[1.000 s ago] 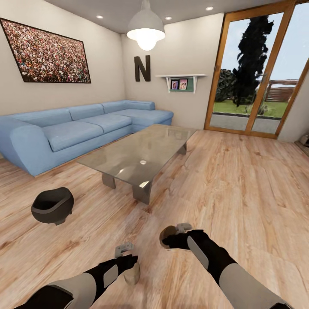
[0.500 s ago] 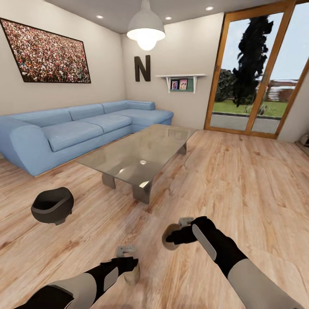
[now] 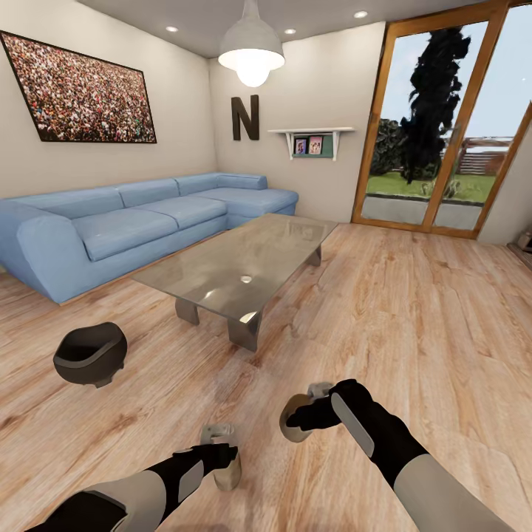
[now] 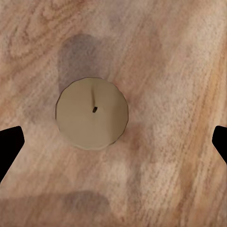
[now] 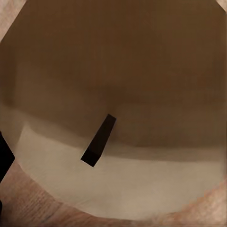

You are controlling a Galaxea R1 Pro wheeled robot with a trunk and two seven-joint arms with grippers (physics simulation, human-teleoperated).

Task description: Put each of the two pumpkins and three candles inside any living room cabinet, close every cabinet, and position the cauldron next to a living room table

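My right gripper [image 3: 307, 414] is shut on a grey-tan candle [image 3: 292, 423], held just above the plank floor; close up in the right wrist view that candle [image 5: 113, 94] shows its dark wick. My left gripper [image 3: 224, 454] hangs open over a second candle [image 3: 229, 471] standing on the floor. From above, this candle [image 4: 92, 113] lies between the spread fingertips [image 4: 9, 144] without touching them. The black cauldron [image 3: 90, 353] sits on the floor at the left, apart from the glass-topped table [image 3: 244, 266]. The pumpkins and the cabinet are out of view.
A blue corner sofa [image 3: 140, 222] runs along the left wall behind the table. Glass doors with a wooden frame [image 3: 443, 125] stand at the back right. Open plank floor [image 3: 414, 318] stretches to the right of the table.
My right forearm has shifted only slightly to the right, the candle staying in its grip at about the same spot. The left gripper has barely shifted above its candle.
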